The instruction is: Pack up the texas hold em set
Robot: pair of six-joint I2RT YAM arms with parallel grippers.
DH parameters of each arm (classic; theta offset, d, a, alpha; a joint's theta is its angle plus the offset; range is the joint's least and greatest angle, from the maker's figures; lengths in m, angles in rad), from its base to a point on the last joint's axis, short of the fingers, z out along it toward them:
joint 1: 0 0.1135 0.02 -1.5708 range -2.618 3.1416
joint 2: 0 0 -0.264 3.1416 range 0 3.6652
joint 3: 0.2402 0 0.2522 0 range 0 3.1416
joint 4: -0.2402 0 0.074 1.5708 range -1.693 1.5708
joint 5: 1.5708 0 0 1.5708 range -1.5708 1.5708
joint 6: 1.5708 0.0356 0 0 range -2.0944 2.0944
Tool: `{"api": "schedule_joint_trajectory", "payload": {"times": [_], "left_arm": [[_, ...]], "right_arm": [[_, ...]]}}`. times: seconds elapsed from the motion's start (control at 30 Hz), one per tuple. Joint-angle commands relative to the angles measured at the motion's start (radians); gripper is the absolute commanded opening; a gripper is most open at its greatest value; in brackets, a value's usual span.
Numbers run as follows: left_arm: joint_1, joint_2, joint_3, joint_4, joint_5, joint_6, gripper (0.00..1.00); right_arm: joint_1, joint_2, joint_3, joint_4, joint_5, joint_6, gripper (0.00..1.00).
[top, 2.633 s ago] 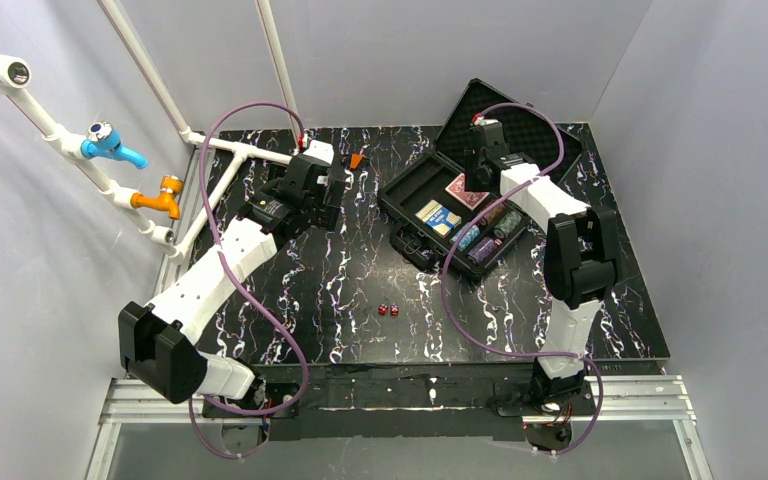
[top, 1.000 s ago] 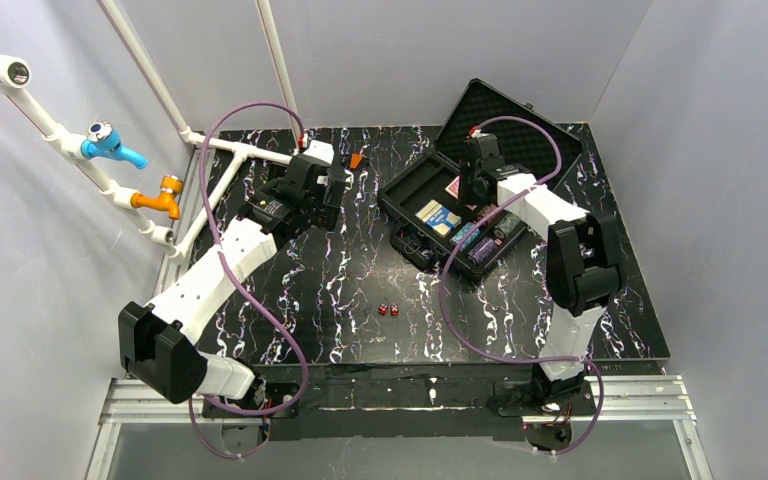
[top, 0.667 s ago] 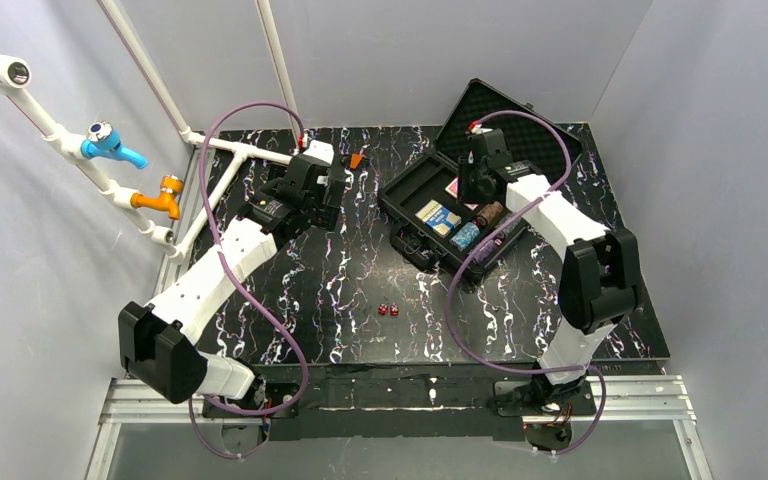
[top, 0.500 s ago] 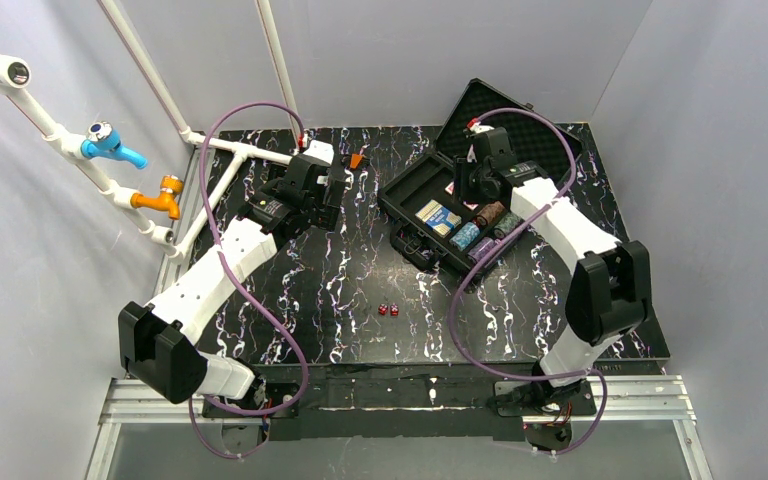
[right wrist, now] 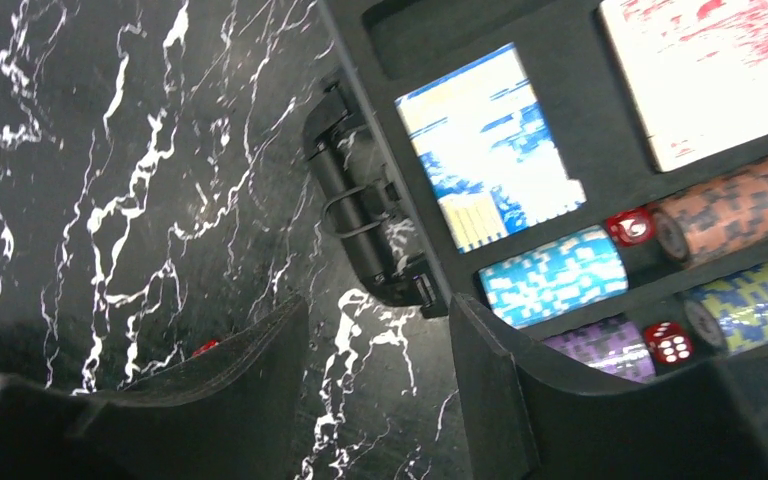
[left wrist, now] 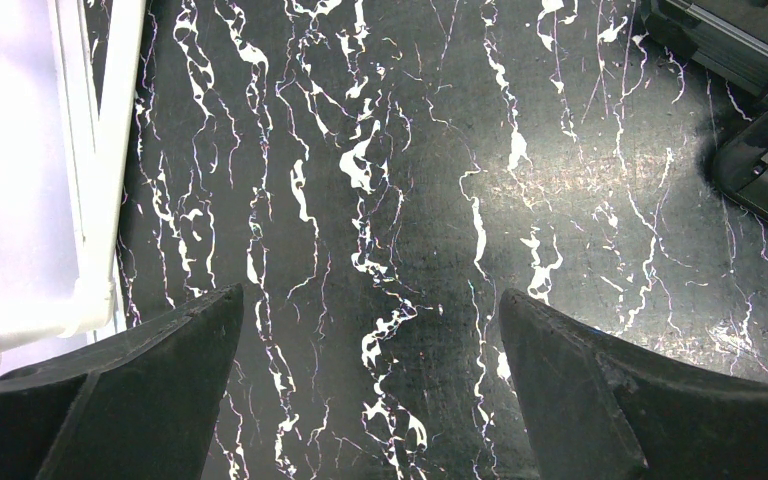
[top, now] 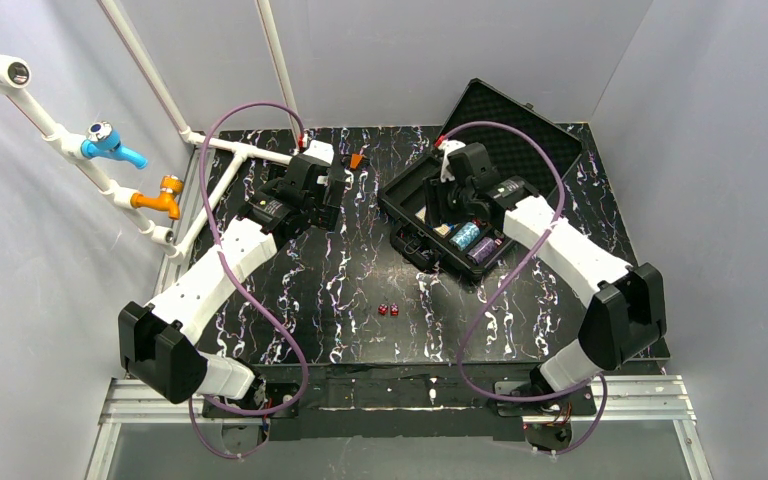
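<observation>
The black case [top: 410,195] lies open at the back right, its foam-lined lid [top: 520,120] tilted up behind. In the right wrist view it holds a blue card deck [right wrist: 485,150], a red card deck [right wrist: 710,70] and blue [right wrist: 555,275], orange [right wrist: 740,205], purple [right wrist: 600,345] and yellow-blue [right wrist: 760,300] chip stacks, with two red dice [right wrist: 668,342] between stacks. Two red dice [top: 388,310] lie on the table in front. My right gripper [top: 447,205] [right wrist: 378,305] hovers over the case's near-left edge and latch [right wrist: 360,215], open and empty. My left gripper [top: 335,190] [left wrist: 370,292] is open and empty above bare table.
White pipes [top: 230,150] with blue [top: 110,143] and orange [top: 160,195] taps run along the left wall; one pipe shows in the left wrist view [left wrist: 95,150]. The case's corner [left wrist: 750,60] sits right of the left gripper. The black marbled table [top: 340,280] is walled on three sides.
My right gripper has moved from the back of the case, near the lid, leftward and nearer, to the case's left edge; its elbow swung out right. The left arm has not moved.
</observation>
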Motion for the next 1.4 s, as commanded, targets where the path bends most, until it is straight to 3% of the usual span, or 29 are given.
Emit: {"api": "schedule_joint_trajectory", "payload": {"times": [0.0,0.4,0.9,1.07,1.37], "left_arm": [[0.004,-0.005,-0.003,-0.016,-0.008,0.003,0.99],[0.004,-0.004,-0.002,-0.018,0.002,0.001,0.99],[0.003,-0.004,-0.002,-0.019,0.008,-0.002,0.99],[0.003,-0.005,-0.002,-0.019,0.007,-0.003,0.99],[0.003,-0.003,-0.002,-0.019,0.004,0.0,0.99]], "right_arm": [[0.042,-0.06,-0.029,-0.018,-0.068,-0.011,0.62],[0.117,-0.141,-0.163,0.01,-0.23,-0.086,0.62],[0.337,-0.157,-0.294,0.014,-0.199,-0.152,0.62],[0.41,-0.168,-0.341,0.074,-0.193,-0.266,0.61],[0.425,-0.157,-0.405,0.191,-0.218,-0.438,0.61]]}}
